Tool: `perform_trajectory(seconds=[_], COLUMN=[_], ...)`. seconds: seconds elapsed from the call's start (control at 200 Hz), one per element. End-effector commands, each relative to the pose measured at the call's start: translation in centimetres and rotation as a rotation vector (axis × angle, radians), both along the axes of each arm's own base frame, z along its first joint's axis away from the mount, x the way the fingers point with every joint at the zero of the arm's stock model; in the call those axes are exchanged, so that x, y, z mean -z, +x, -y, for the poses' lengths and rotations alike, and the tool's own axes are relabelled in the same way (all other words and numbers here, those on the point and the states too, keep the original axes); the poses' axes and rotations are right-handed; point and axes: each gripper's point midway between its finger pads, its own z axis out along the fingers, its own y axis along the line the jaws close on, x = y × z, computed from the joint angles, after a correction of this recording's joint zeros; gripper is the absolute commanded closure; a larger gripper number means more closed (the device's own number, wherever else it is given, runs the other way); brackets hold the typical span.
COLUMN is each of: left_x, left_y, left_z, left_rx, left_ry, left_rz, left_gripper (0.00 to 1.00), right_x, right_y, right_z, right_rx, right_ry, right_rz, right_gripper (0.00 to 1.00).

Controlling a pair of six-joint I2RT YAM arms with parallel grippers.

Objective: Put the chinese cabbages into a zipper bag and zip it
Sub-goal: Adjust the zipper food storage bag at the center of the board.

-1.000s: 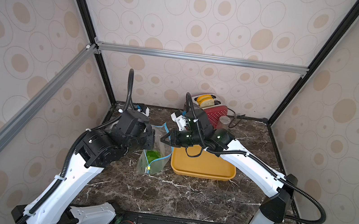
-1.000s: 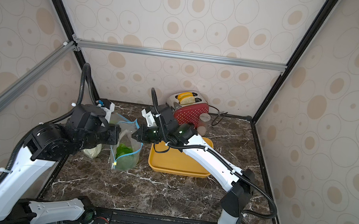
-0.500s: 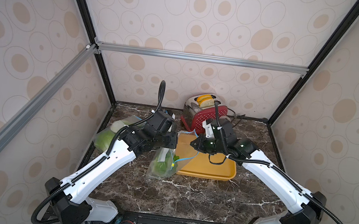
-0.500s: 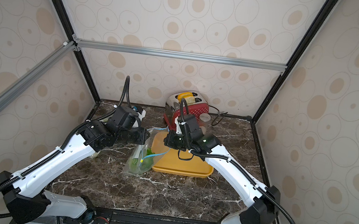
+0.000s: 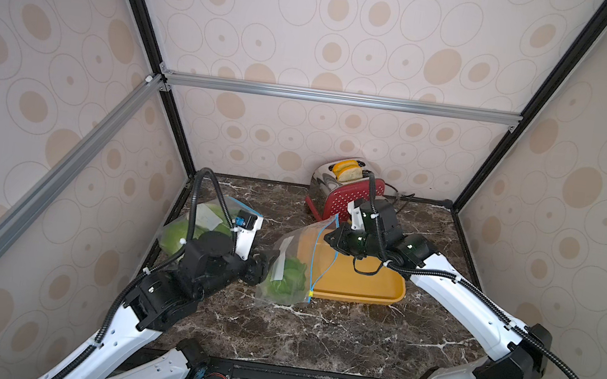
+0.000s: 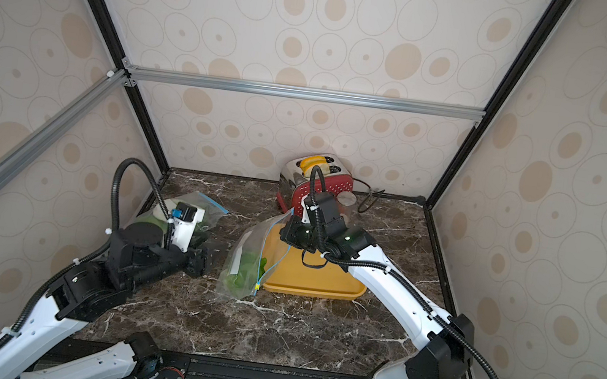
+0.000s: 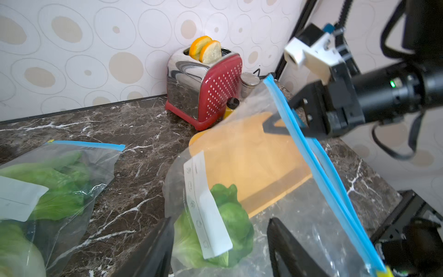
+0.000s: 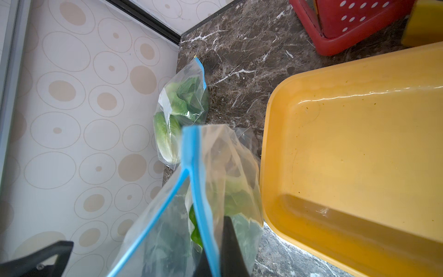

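A clear zipper bag (image 5: 288, 250) (image 6: 246, 246) stands mid-table, leaning on the tray, with green chinese cabbages (image 5: 288, 280) (image 7: 235, 220) in its bottom. My right gripper (image 5: 329, 237) (image 6: 285, 232) (image 7: 282, 124) (image 8: 215, 259) is shut on the bag's blue zip strip (image 7: 311, 156) (image 8: 194, 179) at the upper corner. In the right wrist view the two blue strips stand apart. My left gripper (image 5: 268, 263) (image 6: 205, 261) (image 7: 218, 230) is open left of the bag and well above the table, its fingers (image 7: 155, 251) around nothing.
A second zipper bag (image 5: 201, 225) (image 6: 187, 215) (image 7: 48, 187) (image 8: 182, 108) holding cabbage lies by the left wall behind my left arm. A yellow tray (image 5: 361, 285) (image 6: 313, 283) (image 8: 347, 144) sits right of the held bag. A red toaster (image 5: 345, 196) (image 7: 206, 88) stands at the back.
The bag has shifted a little right to the tray's edge. My left gripper has opened, let go of it and moved away to its left. The right gripper keeps its hold.
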Motion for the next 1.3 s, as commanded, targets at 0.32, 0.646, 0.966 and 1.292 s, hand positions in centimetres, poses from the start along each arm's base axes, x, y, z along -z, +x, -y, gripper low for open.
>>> perform_trajectory(seconds=[0.32, 0.646, 0.966, 1.292], left_x=[2.2, 4.3, 4.5, 4.7], left_y=[-2.5, -5.0, -3.0, -2.6], left_z=[5.6, 8.1, 9.6, 7.9], left_rx=[0.248, 0.307, 0.163, 0.107], left_ry=[0.066, 0.132, 0.165, 0.201], left_rz=[0.107, 0.102, 0.22, 0.246], left_gripper=[0.47, 0.4, 0.4, 0.75], right_x=[-1.6, -1.5, -0.6, -1.2], right_y=[1.9, 3.6, 3.8, 3.8], right_z=[0.0, -0.3, -0.4, 0.0], right_rx=[0.101, 0.15, 0.163, 0.161], right_ry=[0.037, 0.041, 0.039, 0.057], right_rz=[0.0, -0.002, -0.023, -0.021], right_gripper=[1.0, 1.0, 1.0, 0.92])
